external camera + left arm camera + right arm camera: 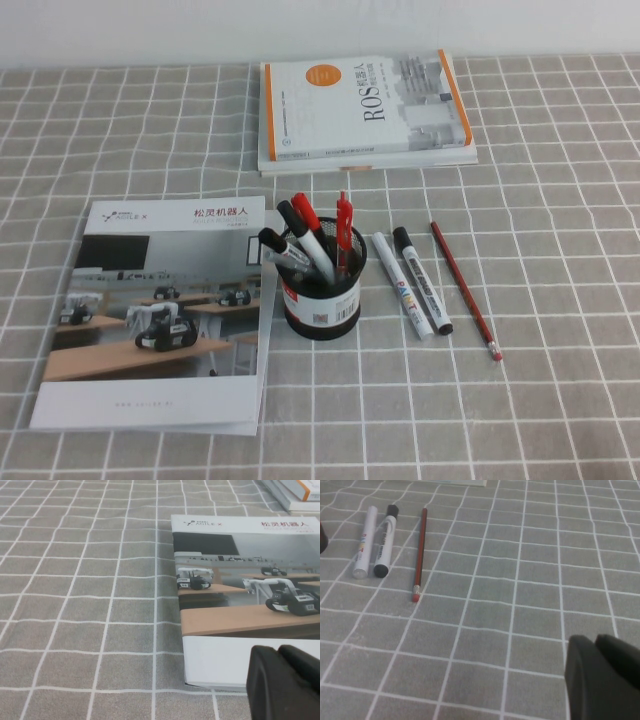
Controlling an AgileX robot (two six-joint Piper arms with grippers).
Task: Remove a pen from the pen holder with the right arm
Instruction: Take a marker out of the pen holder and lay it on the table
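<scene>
Pen holder: a black mesh cup is stood upright near the middle of the counter, which is covered with a grey checked cloth. Two black-capped markers, a red-capped marker and a red pen are held in it, all leaning, with their tips above the rim.

Just beside the holder, on the robot's left, an AgileX brochure is laid flat. On the robot's right, a white marker, a black-ended marker and a red pencil are laid side by side on the cloth. The two markers are almost touching; the pencil is set slightly apart. A stack of books is placed at the far side.

Neither arm is seen from the high camera. The right hand is held above bare cloth on the far side of the pencil from the holder, well apart from the holder; its fingers are pressed together on nothing. The left hand is held short of the brochure's near edge, its fingers likewise together and empty.
</scene>
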